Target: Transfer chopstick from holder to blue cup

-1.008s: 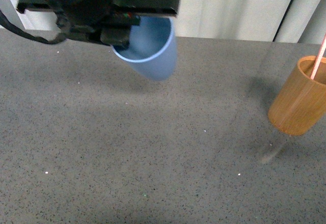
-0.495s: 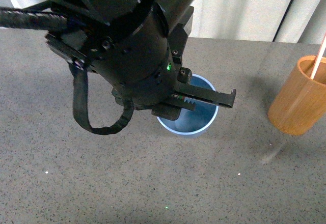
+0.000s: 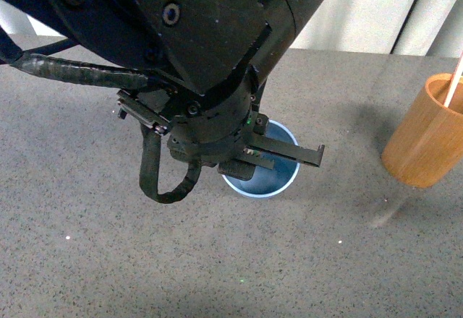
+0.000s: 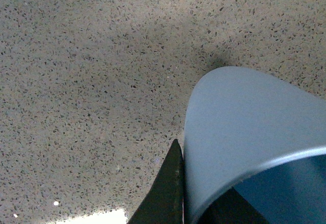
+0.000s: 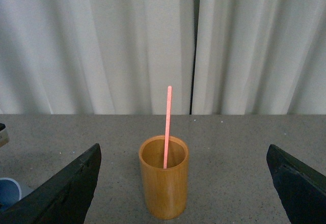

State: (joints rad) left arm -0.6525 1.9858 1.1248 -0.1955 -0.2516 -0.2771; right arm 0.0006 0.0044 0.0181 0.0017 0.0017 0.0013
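Front view: a grey speckled bench (image 3: 87, 253) is seen from above, with the large black left arm filling the upper left. The left hand (image 3: 289, 160) is lowered onto the blue cup (image 3: 283, 181), which lies on its side on the bench near the middle, and one black toothed finger is laid across its open mouth. In the left wrist view the cup's pale blue wall (image 4: 239, 127) is shown close up, with one dark finger (image 4: 170, 191) pressed against its outer side, so the rim is taken to be clasped by this hand. Well apart, toward the robot's right, the orange-brown holder (image 3: 423, 137) stands upright, and the chopstick (image 3: 453, 81) is leaned inside it, its upper part rising above the rim. In the right wrist view the holder (image 5: 163, 193) and the pink chopstick (image 5: 167, 127) are centred before pale curtains (image 5: 102, 40); the right hand (image 5: 183, 155) is spread wide and nothing is held in it.
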